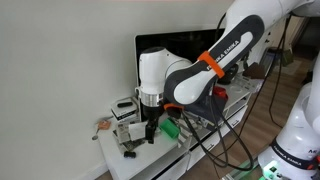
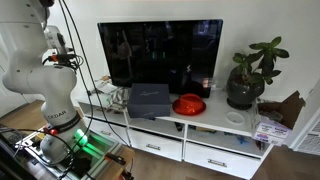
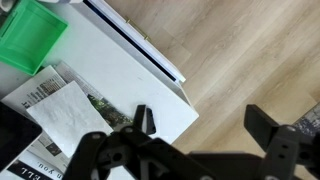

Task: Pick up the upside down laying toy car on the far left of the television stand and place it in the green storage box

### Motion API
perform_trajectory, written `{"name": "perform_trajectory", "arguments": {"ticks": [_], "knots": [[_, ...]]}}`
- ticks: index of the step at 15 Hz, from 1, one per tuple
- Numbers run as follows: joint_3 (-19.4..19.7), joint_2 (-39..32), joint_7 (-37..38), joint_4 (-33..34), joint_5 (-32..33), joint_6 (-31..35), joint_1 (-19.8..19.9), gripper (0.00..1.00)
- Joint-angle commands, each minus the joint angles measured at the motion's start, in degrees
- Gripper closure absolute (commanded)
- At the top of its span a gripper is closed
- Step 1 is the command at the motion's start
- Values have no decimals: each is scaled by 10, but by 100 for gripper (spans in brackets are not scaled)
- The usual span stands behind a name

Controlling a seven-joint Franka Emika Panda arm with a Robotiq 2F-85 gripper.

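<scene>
The white television stand [image 1: 112, 146] shows in both exterior views [image 2: 216, 127] and in the wrist view [image 3: 105, 65]. A tiny dark toy car [image 1: 128, 153] lies near the stand's front left corner; it is partly hidden in the wrist view. The bright-green storage box [image 1: 172, 129] sits on the stand and appears at the top left of the wrist view [image 3: 30, 36]. My gripper [image 1: 150, 128] hangs above the stand's left end, between the car and the box. In the wrist view the gripper [image 3: 205, 125] is open and empty, over the stand's edge and the wooden floor.
A white-and-black boxy device [image 1: 124, 108] and a small reddish-brown object [image 1: 102, 125] stand behind the car. Papers [image 3: 55, 110] lie on the stand. The black TV [image 2: 160, 55], a grey case [image 2: 148, 100], a red hat [image 2: 189, 104] and a potted plant [image 2: 246, 80] are further along.
</scene>
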State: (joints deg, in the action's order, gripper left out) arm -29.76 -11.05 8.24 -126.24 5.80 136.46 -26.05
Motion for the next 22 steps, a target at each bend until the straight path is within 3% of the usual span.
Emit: {"name": "perform_trajectory", "arguments": {"ticks": [1,3,7,8,9,17,22], "knots": [[44,-87,29,53,70,33,-38,0],[74,-123,39,85,100,25,-57,0],[106,-186,22,143,98,39,-72,0],[108,-203,11,164,90,33,-74,0],[105,-167,10,121,80,35,-67,0],[109,-177,8,130,79,35,-69,0],[117,-275,-33,210,97,23,-94,0]]}}
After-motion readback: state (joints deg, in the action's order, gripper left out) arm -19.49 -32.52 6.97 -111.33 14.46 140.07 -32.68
